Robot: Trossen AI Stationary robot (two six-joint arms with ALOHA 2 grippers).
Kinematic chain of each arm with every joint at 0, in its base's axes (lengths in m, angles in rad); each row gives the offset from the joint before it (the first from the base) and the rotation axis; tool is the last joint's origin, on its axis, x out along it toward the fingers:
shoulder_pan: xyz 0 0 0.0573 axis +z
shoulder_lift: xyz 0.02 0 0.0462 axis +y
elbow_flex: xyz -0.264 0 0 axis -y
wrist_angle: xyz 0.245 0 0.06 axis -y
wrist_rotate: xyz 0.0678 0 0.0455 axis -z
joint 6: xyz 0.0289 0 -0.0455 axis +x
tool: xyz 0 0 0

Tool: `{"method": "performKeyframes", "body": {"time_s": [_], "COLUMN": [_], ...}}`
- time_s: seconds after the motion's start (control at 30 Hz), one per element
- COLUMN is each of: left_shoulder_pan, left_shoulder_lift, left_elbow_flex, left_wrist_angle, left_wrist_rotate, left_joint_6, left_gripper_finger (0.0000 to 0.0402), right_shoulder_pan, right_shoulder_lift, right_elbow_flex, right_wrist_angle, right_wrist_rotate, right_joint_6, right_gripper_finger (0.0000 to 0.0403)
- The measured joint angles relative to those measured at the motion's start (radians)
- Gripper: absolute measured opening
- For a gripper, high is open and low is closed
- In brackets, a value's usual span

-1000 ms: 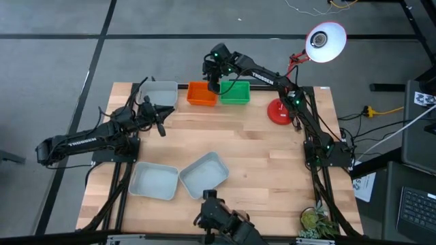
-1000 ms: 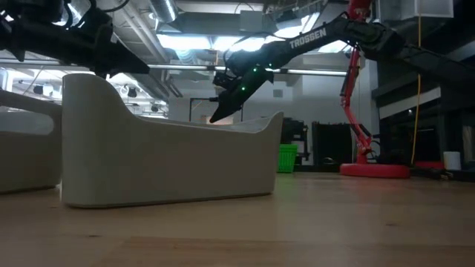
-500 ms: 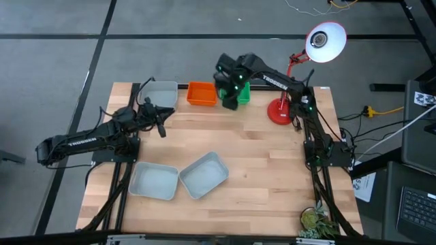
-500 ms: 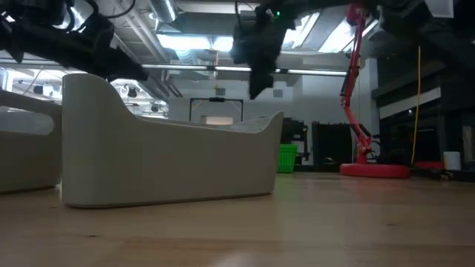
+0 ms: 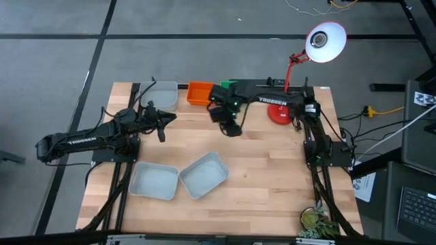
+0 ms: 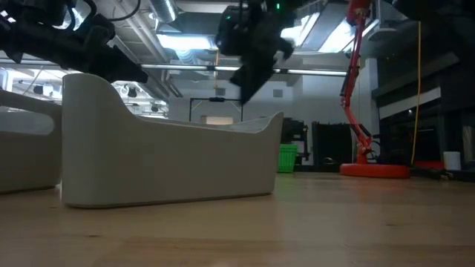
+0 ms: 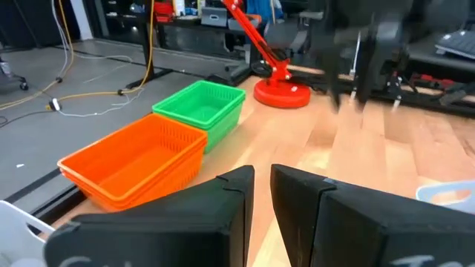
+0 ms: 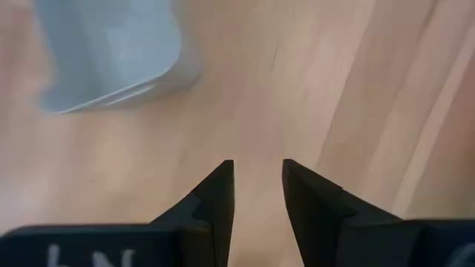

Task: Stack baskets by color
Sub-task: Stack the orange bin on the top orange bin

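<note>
Right tool over bare desk, narrow gap, empty. Left tool narrow, empty, near rear grey basket. Orange basket and green basket at rear edge, apparently touching. Two grey baskets in front.

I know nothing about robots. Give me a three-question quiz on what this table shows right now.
1. True or false: the orange basket sits right beside the green basket at the table's far edge.
2. How many pale grey-white baskets show in the high view?
3. Which holds a basket: A the left gripper, B the right gripper, C neither?

Key: 1 true. 2 three: one at the far left corner, two side by side near the front edge. 3 C; both sets of fingers have only a narrow empty gap.
</note>
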Motion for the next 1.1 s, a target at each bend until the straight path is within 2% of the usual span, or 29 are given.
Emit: {"method": "performKeyframes", "body": {"time_s": [0.07, 0.13, 0.2, 0.23, 0.33, 0.4, 0.63, 1.1], "left_shoulder_pan": [0.0, 0.0, 0.0, 0.0, 0.0, 0.001, 0.002, 0.002], "left_shoulder_lift": [0.0, 0.0, 0.0, 0.0, 0.0, 0.0, 0.0, 0.0], "left_elbow_flex": [0.0, 0.0, 0.0, 0.0, 0.0, 0.0, 0.0, 0.0], "left_wrist_angle": [0.003, 0.003, -0.002, -0.002, -0.002, -0.001, -0.001, -0.001], "left_wrist_rotate": [-0.003, -0.003, -0.002, -0.002, -0.003, -0.01, -0.024, -0.024], "left_joint_6": [-0.003, -0.026, -0.05, -0.051, -0.048, -0.041, -0.025, -0.025], "left_gripper_finger": [0.0041, 0.0041, 0.0041, 0.0041, 0.0041, 0.0041, 0.0041, 0.0041], "right_shoulder_pan": [-0.006, -0.028, -0.069, -0.09, -0.141, -0.153, -0.156, -0.184], "right_shoulder_lift": [0.0, -0.002, 0.009, 0.019, 0.045, 0.056, 0.085, 0.116], "right_elbow_flex": [-0.065, -0.131, -0.187, -0.207, -0.235, -0.248, -0.258, -0.258], "right_wrist_angle": [0.215, 0.427, 0.574, 0.606, 0.622, 0.621, 0.666, 0.742], "right_wrist_rotate": [0.055, 0.159, 0.233, 0.23, 0.141, 0.126, 0.158, 0.187], "right_joint_6": [-0.036, -0.051, -0.05, -0.041, 0.012, 0.026, -0.027, -0.057], "right_gripper_finger": [0.0115, 0.0115, 0.0115, 0.0115, 0.0114, 0.0109, 0.0093, 0.0091]}}
